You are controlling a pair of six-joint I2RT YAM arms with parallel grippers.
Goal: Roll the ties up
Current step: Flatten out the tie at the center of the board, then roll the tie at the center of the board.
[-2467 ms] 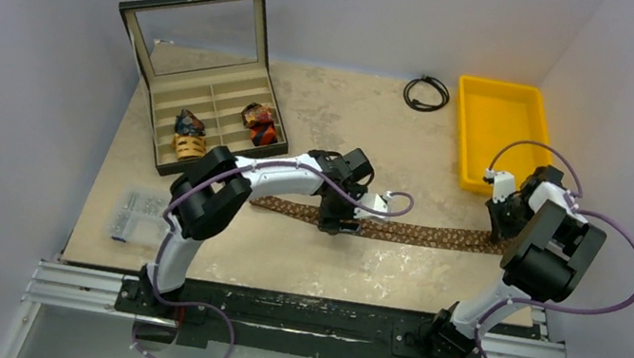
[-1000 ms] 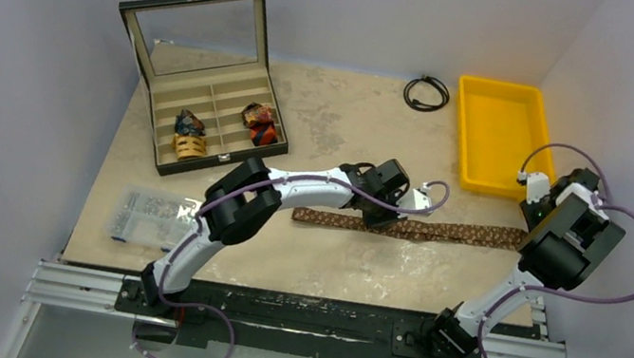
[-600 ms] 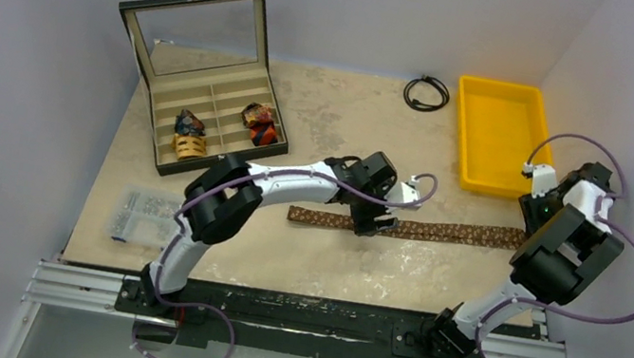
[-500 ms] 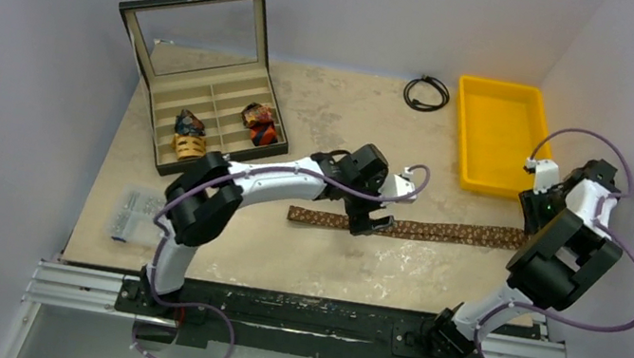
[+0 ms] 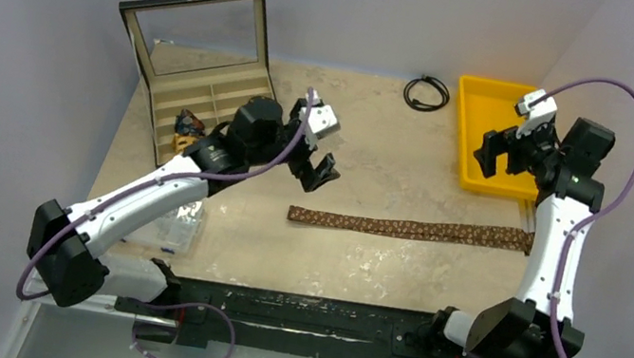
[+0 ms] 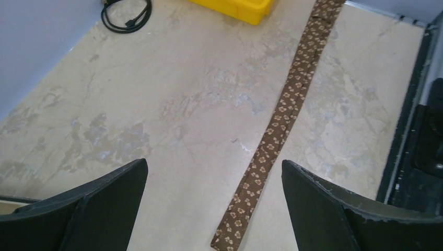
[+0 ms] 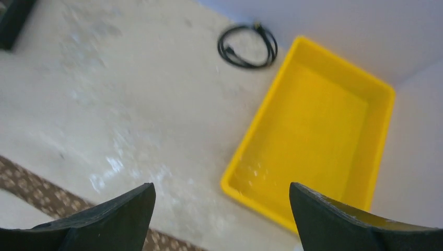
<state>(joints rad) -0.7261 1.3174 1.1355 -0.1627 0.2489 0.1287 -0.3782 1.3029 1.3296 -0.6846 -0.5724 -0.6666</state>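
Your left pincer and right pincer gaped apart, empty. The brown tie lay flat on the worktop; unrolled.

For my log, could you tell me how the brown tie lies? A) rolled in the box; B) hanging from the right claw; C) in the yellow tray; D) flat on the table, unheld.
D: the tie lies straight on the table; left claw and right claw are open.
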